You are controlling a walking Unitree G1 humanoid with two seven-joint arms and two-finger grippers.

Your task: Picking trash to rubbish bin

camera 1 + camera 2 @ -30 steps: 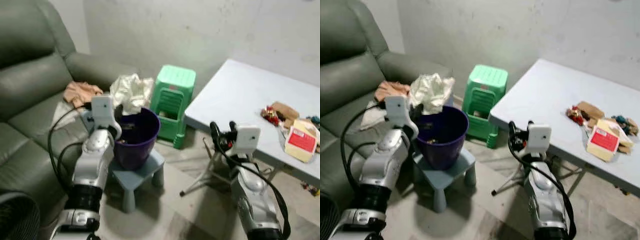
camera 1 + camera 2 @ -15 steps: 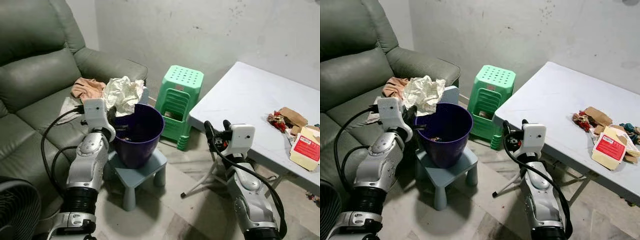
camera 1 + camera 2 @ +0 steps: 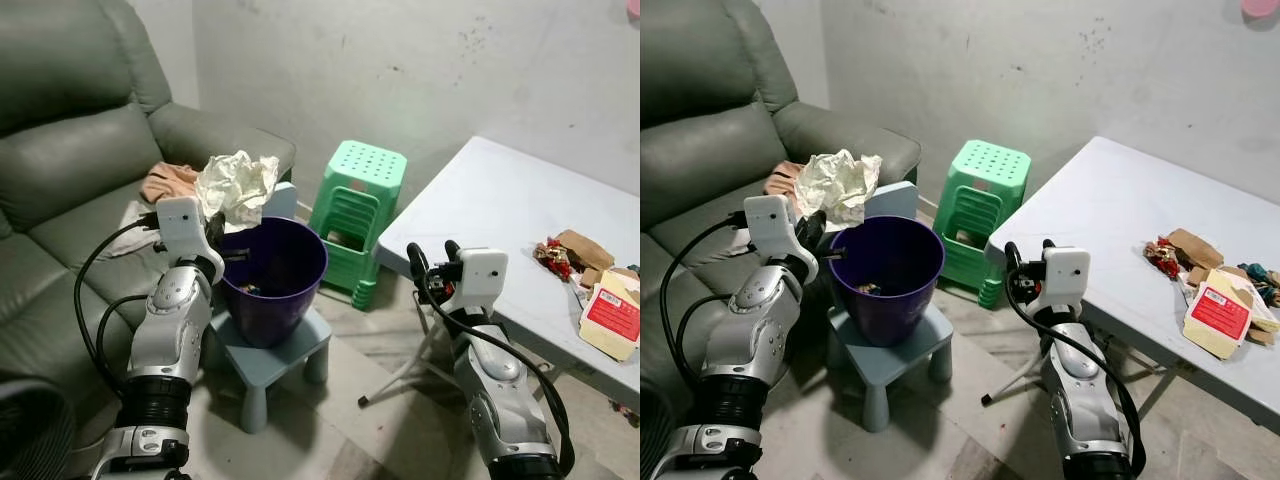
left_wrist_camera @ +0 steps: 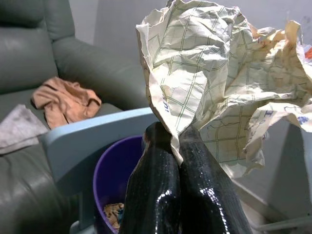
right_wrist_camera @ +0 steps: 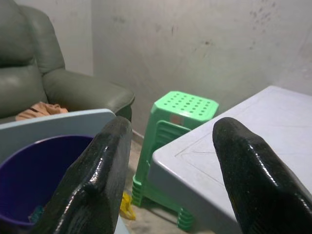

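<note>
Two claws were raised in front of me, and only one carried anything. The left claw (image 3: pixel 218 226) was pinched tight on a big crumpled sheet of checked paper (image 3: pixel 236 185), holding it up just above the near rim of the purple bin (image 3: pixel 270 280), slightly to the sofa side of the opening. The right claw (image 3: pixel 431 262) hung with its fingers spread wide and nothing between them, out beside the corner of the white surface (image 3: pixel 480 200).

By my reckoning the job was somewhere in the middle: this piece was lifted and brought to the bin but not yet let go, so it needed to travel a little further over the opening before the drop. Down in the bin a few small scraps (image 4: pixel 113 213) already lay on the bottom; I could not tell what they were. The bin itself stood on a small pale-blue child's chair (image 3: pixel 283 350).

Further back, a green plastic stool (image 3: pixel 360 215) stood against the wall, and an orange cloth (image 3: pixel 168 181) lay on the grey sofa (image 3: pixel 70 170). More litter waited on the far end of the surface: brown wrappers (image 3: pixel 570 250) and a red-labelled packet (image 3: pixel 612 318), all still to be collected.
</note>
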